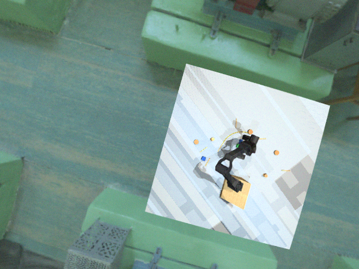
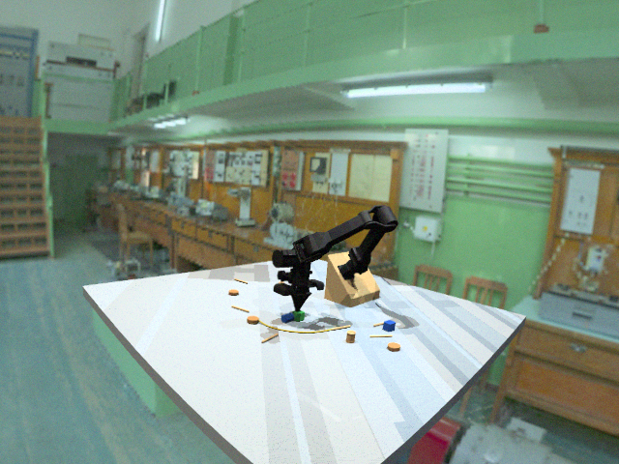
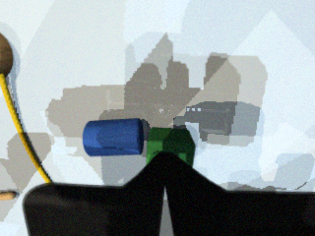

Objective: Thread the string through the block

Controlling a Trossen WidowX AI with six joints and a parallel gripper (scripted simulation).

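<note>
The string's button lies flat on the table. The yellow string curves from it to the thin stick, which lies on the table. My gripper is shut with nothing between its fingers. It points down, its tips just at or over a small green piece; contact is unclear. An angular wooden block stands at the arm's base; no hole shows in it.
A blue cylinder lies beside the green piece. A loose stick lies outside the string's curve. A blue cube, wooden cylinder and orange disc lie near more loose sticks.
</note>
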